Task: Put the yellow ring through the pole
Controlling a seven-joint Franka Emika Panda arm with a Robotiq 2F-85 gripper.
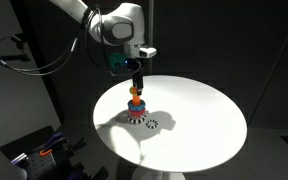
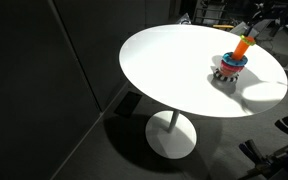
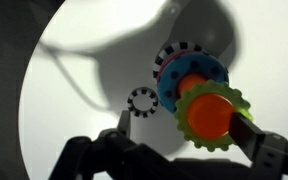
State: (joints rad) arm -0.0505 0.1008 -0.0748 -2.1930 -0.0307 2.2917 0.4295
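Observation:
In the wrist view the yellow ring [image 3: 227,137], pale yellow-green with a toothed edge, lies around the orange top of the pole [image 3: 205,114], which shows through its hole. Below it on the pole sit a red ring and a blue ring [image 3: 169,88]. My gripper [image 3: 187,128] is open straight above the toy. Its right finger is at the ring's edge and its left finger stands well clear of it. In both exterior views the gripper [image 1: 137,72] hangs over the stacking toy [image 1: 136,106] [image 2: 231,66] on the round white table [image 1: 199,120].
A small black-and-white speckled ring [image 3: 142,101] [image 1: 152,124] lies on the table beside the toy. Another speckled ring [image 3: 181,48] sits at the toy's base. The table edge [image 2: 154,95] drops to dark floor. Cables and equipment stand beside the table [image 1: 44,150].

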